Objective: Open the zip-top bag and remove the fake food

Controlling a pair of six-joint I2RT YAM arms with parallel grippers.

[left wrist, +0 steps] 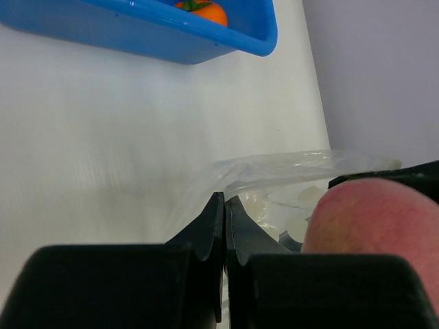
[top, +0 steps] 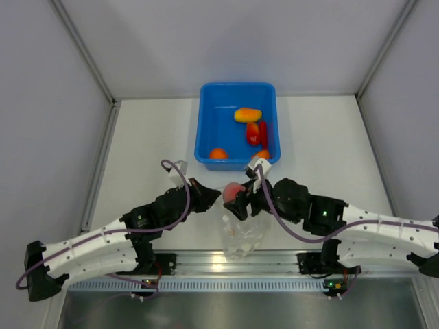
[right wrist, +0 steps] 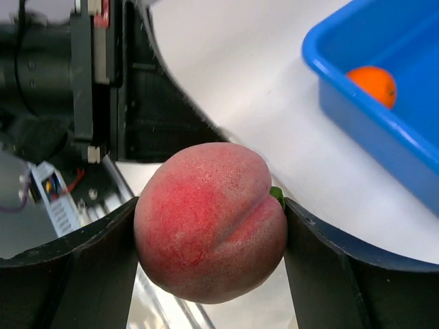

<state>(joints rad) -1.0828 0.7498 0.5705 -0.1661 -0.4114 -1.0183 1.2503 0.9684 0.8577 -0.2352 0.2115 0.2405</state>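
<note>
We hold the peach (right wrist: 209, 219) clamped in our right gripper (right wrist: 212, 264) just above the bag (top: 241, 236), whose edge our left gripper (left wrist: 224, 226) pinches tight, while the blue tub (top: 206, 123) lies straight ahead, just beyond the right gripper, with other toy food (top: 247, 115) in it.

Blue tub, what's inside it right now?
The tub holds a yellow-orange piece, red pieces, an orange, and another orange piece at its near rim, partly covered by the right wrist.
</note>
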